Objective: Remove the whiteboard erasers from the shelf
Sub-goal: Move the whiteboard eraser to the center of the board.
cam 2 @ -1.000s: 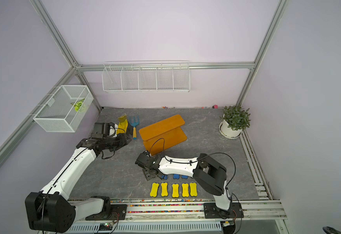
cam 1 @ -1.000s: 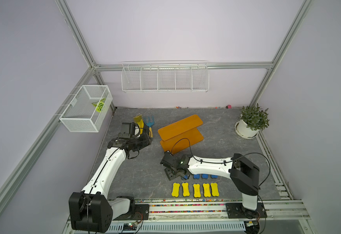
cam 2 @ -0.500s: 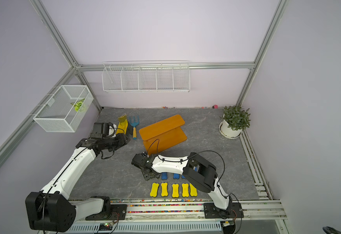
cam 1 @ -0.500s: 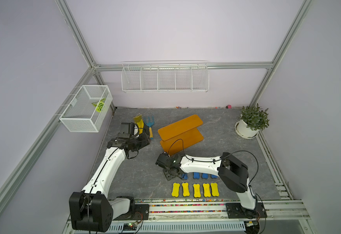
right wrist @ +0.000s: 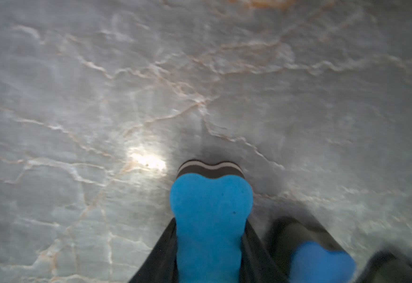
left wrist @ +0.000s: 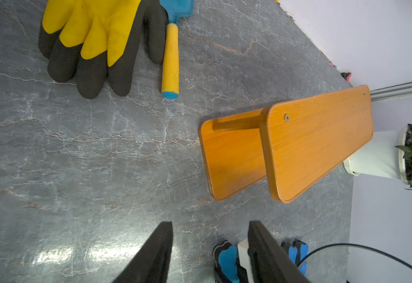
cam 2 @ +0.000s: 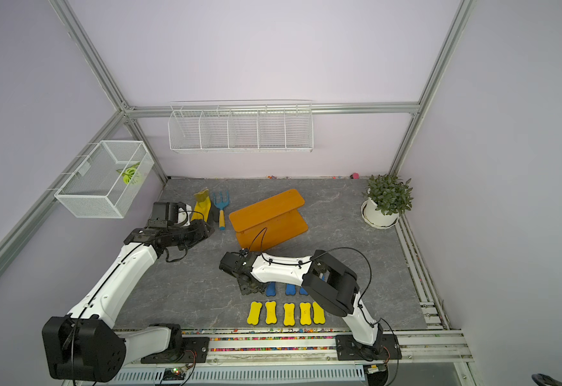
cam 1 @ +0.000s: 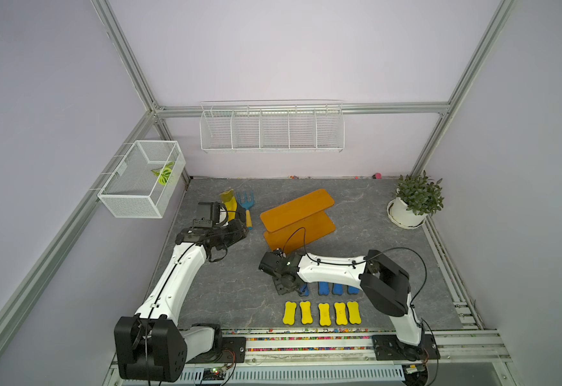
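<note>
Counts: 5 yellow erasers (cam 1: 322, 314), one row. 4 blue erasers (cam 1: 323, 288) showing at the row's 12 o'clock; any more under the right arm (cam 1: 331, 270) can't be told. 1 shelf (cam 1: 298, 207), two-tier. 2 wire baskets (cam 1: 271, 128). 1 plant (cam 1: 418, 194), 1 rake (cam 1: 247, 204). Gloves (cam 1: 228, 200): 1.

The shelf (cam 1: 298, 217) stands mid-bench (cam 1: 223, 290) toward the back, with a glove (cam 1: 228, 200) and hand rake (cam 1: 247, 204) side by side to its left and a potted plant (cam 1: 413, 204) in the back right corner. Near the front edge lies a front row of erasers (cam 1: 322, 313); just behind it is a second row (cam 1: 323, 288), partly under the right arm, whose leftmost eraser (right wrist: 211, 201) lies between the fingers of the right end effector (right wrist: 210, 223). The left end effector (left wrist: 210, 235) is just in front of the glove.
</note>
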Robot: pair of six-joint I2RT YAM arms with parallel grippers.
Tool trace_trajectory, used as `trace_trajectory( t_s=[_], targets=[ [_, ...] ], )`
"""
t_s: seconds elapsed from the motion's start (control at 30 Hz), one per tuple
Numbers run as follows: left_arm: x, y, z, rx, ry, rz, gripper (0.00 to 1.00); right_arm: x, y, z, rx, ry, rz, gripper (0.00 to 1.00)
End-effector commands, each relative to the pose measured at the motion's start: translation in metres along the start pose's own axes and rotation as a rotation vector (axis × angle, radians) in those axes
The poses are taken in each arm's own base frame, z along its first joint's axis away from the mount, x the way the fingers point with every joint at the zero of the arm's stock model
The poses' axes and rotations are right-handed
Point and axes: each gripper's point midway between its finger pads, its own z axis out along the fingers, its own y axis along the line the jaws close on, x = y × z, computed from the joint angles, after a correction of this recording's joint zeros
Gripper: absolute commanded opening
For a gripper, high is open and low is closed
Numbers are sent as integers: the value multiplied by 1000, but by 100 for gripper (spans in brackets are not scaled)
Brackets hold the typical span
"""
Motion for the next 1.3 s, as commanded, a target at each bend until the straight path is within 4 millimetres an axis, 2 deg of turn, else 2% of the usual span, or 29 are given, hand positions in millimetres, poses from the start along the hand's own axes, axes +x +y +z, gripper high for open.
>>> trace_trajectory(
  t_s=[0.0,0.17,0.33,0.47,0.77,0.93,1.27],
  targets=[
    [-5,1,-4,21,-26,-11,54,-5,-16,-24,42,-41,111,39],
    [0,0,2,43,8,-19,53,-6,-7,-29,32,-69,179,39],
    [-1,-4,1,60,7,-18,52,-2,-7,-30,35,-54,227,41],
    [-1,1,1,36,1,-23,52,4,-3,-26,33,-29,261,40],
    [3,-2,3,58,18,-26,50,11,8,-22,31,-1,281,39],
    [3,-2,0,58,11,-23,50,19,5,-14,56,31,298,37],
    [5,-3,1,67,19,-26,50,19,7,-6,54,62,300,39]
  ],
)
